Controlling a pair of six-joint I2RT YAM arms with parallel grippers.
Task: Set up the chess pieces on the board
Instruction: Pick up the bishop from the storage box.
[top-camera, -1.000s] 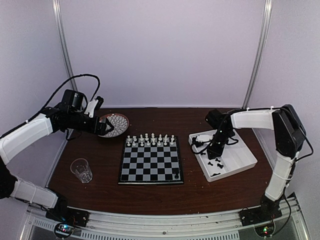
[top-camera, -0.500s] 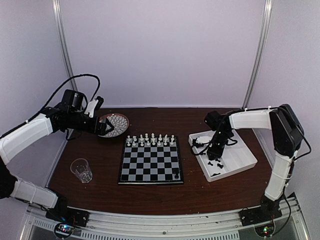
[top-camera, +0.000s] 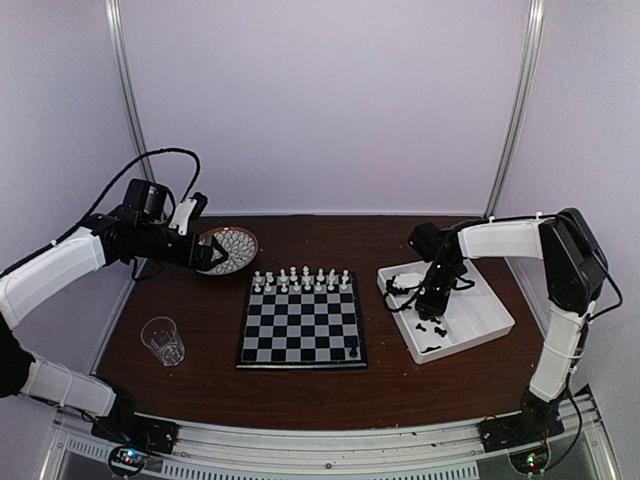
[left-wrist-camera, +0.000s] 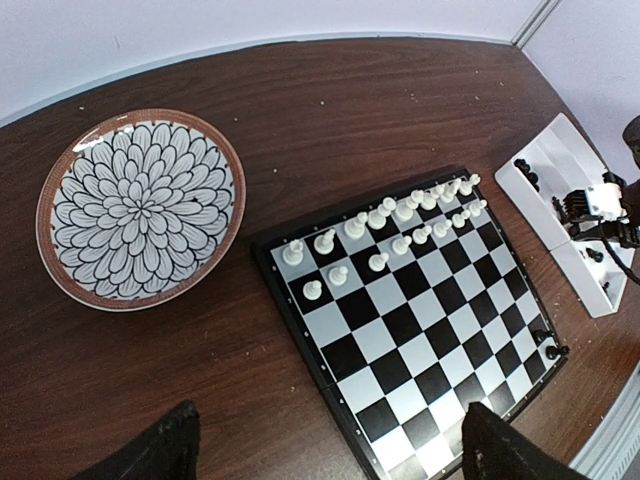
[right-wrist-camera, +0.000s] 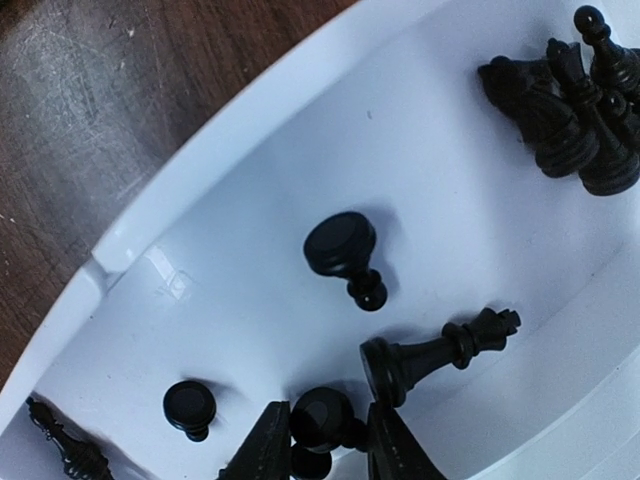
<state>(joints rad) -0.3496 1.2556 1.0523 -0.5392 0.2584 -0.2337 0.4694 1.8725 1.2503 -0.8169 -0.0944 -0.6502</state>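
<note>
The left arm (top-camera: 48, 272) is made of white tubes with black joints, and a thin black cable (top-camera: 165, 152) loops over it. The right arm (top-camera: 500, 240) looks the same, with a big black elbow (top-camera: 575, 262). Its fingers (right-wrist-camera: 262, 452) are black and pointy.

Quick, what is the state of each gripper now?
Left gripper: open, holding nothing.
Right gripper: around a black piece in the white tray; whether it grips cannot be told.
</note>
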